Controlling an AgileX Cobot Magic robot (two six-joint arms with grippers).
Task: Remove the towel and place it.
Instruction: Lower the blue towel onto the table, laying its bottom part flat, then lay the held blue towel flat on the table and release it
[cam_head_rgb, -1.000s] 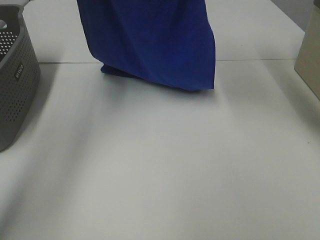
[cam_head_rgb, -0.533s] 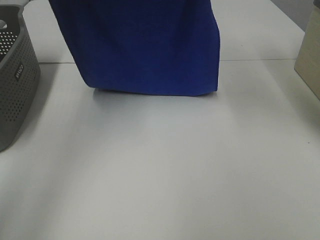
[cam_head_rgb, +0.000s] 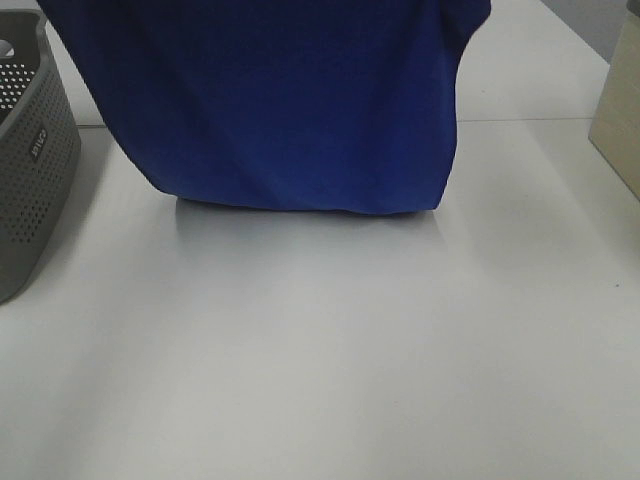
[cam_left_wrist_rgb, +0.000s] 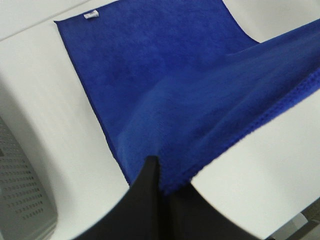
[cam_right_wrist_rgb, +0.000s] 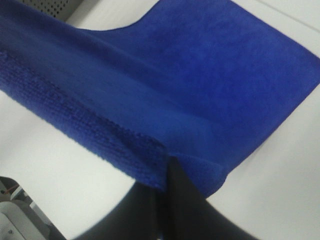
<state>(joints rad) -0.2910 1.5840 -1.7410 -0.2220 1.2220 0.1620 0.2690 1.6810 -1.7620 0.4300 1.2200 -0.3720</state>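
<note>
The royal-blue towel (cam_head_rgb: 290, 110) hangs spread wide across the back of the white table in the exterior high view, its lower edge resting on the tabletop. Both grippers are above that view's top edge. In the left wrist view my left gripper (cam_left_wrist_rgb: 159, 172) is shut on one upper edge of the towel (cam_left_wrist_rgb: 165, 90), whose far part lies flat with a small white tag (cam_left_wrist_rgb: 91, 15) at one corner. The right wrist view has my right gripper (cam_right_wrist_rgb: 167, 167) shut on another upper corner of the towel (cam_right_wrist_rgb: 200, 80).
A grey perforated basket (cam_head_rgb: 30, 150) stands at the table's left edge, also seen as the basket (cam_left_wrist_rgb: 22, 200) in the left wrist view. A beige box (cam_head_rgb: 620, 110) sits at the right edge. A seam (cam_head_rgb: 540, 121) crosses the white table.
The towel has been spread wider, mostly to the left, from a bunched drape into a broad sheet. Its lower edge has come forward on the table.
</note>
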